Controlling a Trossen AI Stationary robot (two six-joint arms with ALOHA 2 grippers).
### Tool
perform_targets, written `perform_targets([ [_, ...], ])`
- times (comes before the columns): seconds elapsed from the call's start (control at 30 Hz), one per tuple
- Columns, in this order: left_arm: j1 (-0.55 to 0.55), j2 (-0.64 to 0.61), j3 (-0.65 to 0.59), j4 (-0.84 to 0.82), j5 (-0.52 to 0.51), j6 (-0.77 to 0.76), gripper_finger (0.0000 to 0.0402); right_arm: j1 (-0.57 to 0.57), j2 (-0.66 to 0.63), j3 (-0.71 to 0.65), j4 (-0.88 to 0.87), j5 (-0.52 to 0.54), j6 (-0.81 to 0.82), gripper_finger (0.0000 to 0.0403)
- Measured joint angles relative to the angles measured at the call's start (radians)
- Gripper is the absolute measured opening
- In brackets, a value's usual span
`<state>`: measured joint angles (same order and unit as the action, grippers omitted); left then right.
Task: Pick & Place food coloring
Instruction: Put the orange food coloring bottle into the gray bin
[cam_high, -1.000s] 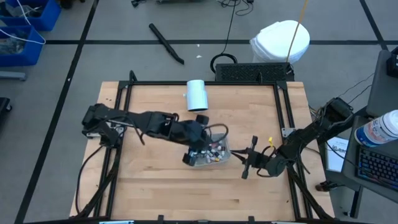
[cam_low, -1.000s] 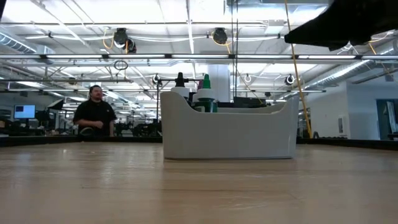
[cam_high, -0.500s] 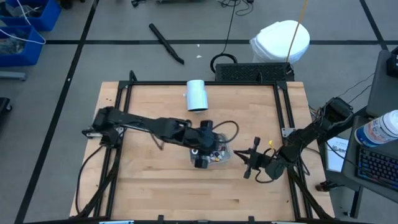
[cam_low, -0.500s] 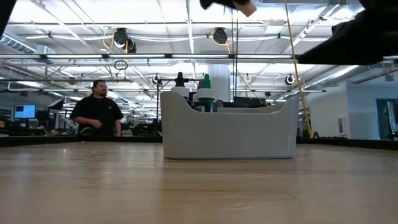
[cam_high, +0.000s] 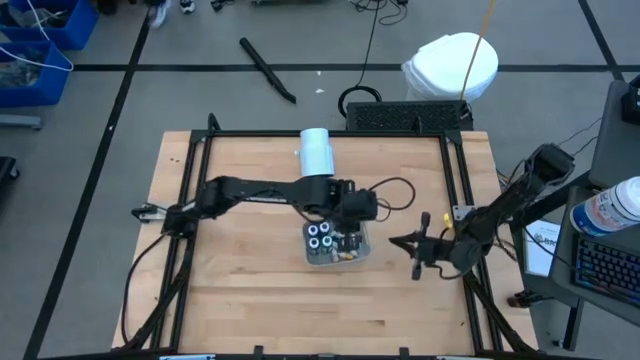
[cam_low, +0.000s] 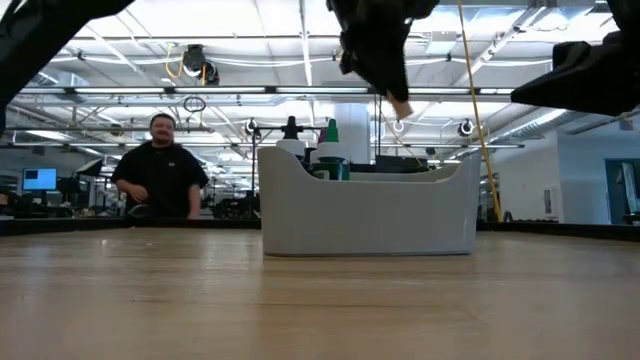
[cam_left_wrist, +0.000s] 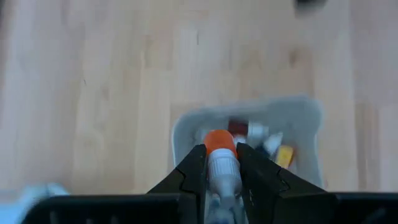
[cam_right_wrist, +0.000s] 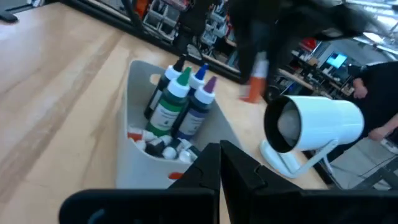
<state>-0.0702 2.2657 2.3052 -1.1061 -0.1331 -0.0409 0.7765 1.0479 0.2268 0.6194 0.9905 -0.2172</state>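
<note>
Currently the left pincer (cam_left_wrist: 222, 163) hangs above the grey tray (cam_high: 361, 251) near the middle of the table (cam_high: 240, 290), its 2 fingers (cam_left_wrist: 189, 171) closed on a small food coloring bottle (cam_left_wrist: 221, 158) with an orange cap, which points toward the tray beneath it. From the low view that held bottle hangs cap-down in the air over the tray's back rim, clear of the bottles standing inside. Inside the tray, 4 taller bottles (cam_right_wrist: 180, 99) stand upright together at one end, with black, green, blue and purple tips, while several tiny bottles (cam_right_wrist: 158, 144) lie loose at the other end, some showing white, red and yellow. Right of the tray and apart from it, the right pincer (cam_high: 418, 252) hovers above the table with its fingers fully closed and nothing between them. A white lamp-like cylinder (cam_high: 316, 152) stands on its own arm and round base near the table's far edge, well apart from the tray. Beyond the table, a person (cam_low: 160, 180) in a dark shirt stands in the room.
</note>
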Motion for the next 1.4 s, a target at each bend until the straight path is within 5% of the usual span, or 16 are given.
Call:
perform_targets([
  [0.5, -0.018, 0.096, 0.038, -0.101, 0.011, -0.198, 0.0075, -0.004, -0.283, -0.157, 0.031, 0.000, -0.064, 0.0000],
  [1.4, -0.005, 0.222, 0.037, -0.118, 0.072, -0.197, 0.0076, -0.003, -0.317, -0.161, 0.054, -0.053, -0.057, 0.0000],
])
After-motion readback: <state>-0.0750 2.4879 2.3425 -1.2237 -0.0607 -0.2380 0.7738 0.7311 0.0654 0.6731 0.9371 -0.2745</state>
